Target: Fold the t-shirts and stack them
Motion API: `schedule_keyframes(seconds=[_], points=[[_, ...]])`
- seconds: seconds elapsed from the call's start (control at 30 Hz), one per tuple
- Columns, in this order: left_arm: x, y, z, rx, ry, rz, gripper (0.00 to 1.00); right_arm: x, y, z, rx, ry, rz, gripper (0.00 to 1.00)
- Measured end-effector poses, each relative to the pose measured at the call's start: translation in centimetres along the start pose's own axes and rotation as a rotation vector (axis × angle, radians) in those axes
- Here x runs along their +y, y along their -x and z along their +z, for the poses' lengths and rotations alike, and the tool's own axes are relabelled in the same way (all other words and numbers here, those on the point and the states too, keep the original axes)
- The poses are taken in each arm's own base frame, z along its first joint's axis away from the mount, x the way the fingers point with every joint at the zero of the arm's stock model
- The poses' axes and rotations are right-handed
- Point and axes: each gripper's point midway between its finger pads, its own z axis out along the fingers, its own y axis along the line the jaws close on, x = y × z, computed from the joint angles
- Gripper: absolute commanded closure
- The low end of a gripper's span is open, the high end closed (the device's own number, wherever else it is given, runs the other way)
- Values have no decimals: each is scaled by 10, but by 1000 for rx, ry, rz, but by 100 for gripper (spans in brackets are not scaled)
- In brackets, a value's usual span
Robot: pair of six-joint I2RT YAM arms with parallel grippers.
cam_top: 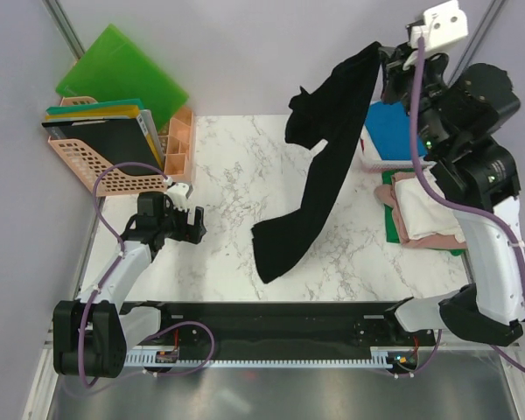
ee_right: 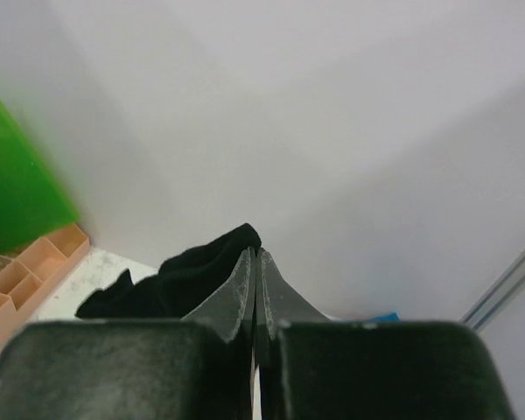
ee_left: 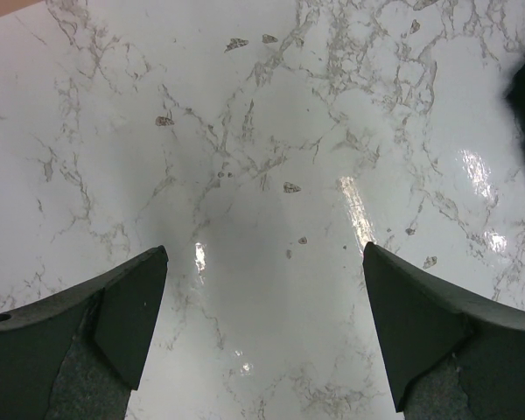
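White marble with grey veins covers the table (cam_top: 219,166) that I work over, and plain pale walls stand behind it. My right gripper (cam_top: 383,59) is lifted high above the far right corner, and its fingers (ee_right: 245,289) are pressed together with no gap, pinching a bunched edge of the black t-shirt (cam_top: 328,149). This shirt hangs from there as a long, twisted dark band. It is crumpled and wide at the top, with one fold sticking out to the left, then it narrows and runs slantwise down toward the middle of the surface. It ends in a broader flap not far from the near edge, but I cannot tell if this end rests on the marble. My left gripper (cam_top: 196,224) is low over the left side, well apart from the shirt, with its fingers spread wide and nothing between them. At the right edge lies a blue t-shirt (cam_top: 392,129), and nearer to me pale pink and white shirts (cam_top: 424,214) lie on a green shirt (cam_top: 389,224). A peach rack (cam_top: 96,162) and green boards (cam_top: 122,74) stand at the far left corner.
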Motion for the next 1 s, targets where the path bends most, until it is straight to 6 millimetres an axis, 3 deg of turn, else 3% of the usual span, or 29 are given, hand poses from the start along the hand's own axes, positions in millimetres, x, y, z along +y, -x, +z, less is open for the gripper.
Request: schedule_keyframes(seconds=[0.13,0.27,0.37,0.47,0.63,0.73,0.87,1.0], points=[[0,-1,1,5,-1,-1,0,-14,39,-19,-65,-20,7,100],[0,-2,2,12,-1,-3,0,-28,80,-27,-169,-61,26,100],[0,-1,2,9,-1,-2,0,-35,87,-28,-184,-91,24,100],[0,2,0,-2,0,1,0,-35,81,-18,-169,-106,14,100],[0,3,-1,-8,1,3,0,-7,55,3,-96,-34,-1,100],[0,3,-1,-6,1,2,0,36,26,16,-28,90,-12,100],[0,3,-1,-6,1,2,0,100,-52,34,146,267,-47,100],[0,3,-1,-5,1,2,0,147,-129,58,313,380,-75,100]])
